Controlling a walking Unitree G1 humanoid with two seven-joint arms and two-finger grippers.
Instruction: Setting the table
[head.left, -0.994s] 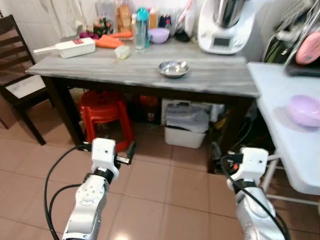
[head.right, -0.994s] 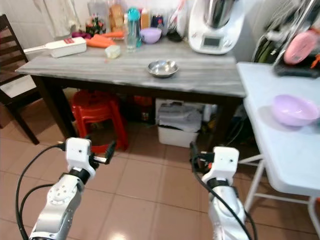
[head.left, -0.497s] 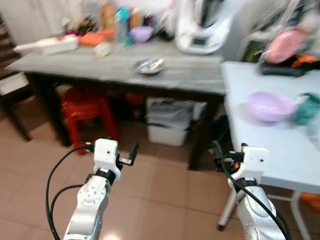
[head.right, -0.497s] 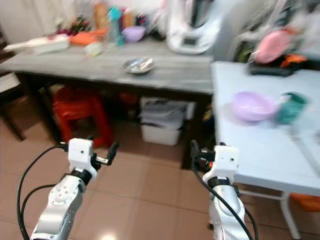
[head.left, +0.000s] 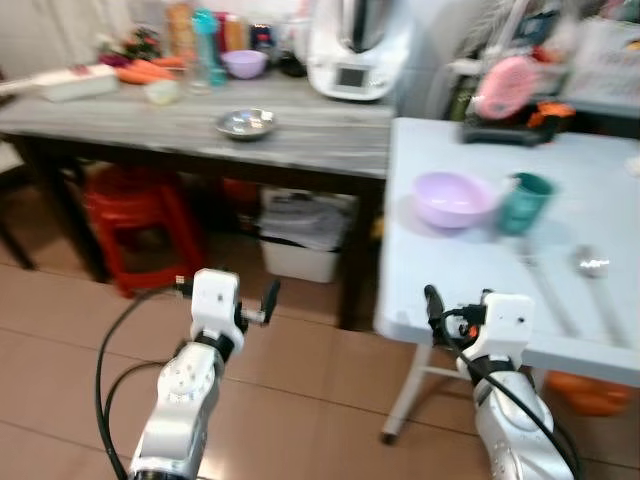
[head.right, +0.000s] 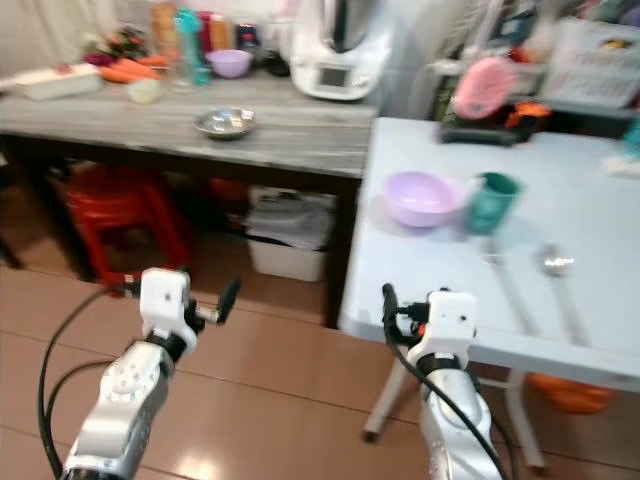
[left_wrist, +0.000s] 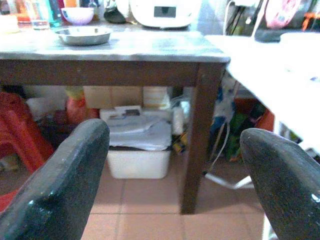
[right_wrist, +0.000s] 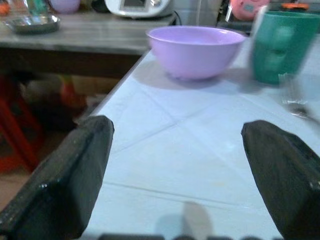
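White table (head.left: 470, 260); both grippers wide apart.

Both silver arms are raised in front of the body, bent at the elbow. The left tool (left_wrist: 170, 175) and the right tool (right_wrist: 175, 170) each hold their 2 black fingers wide apart, empty.
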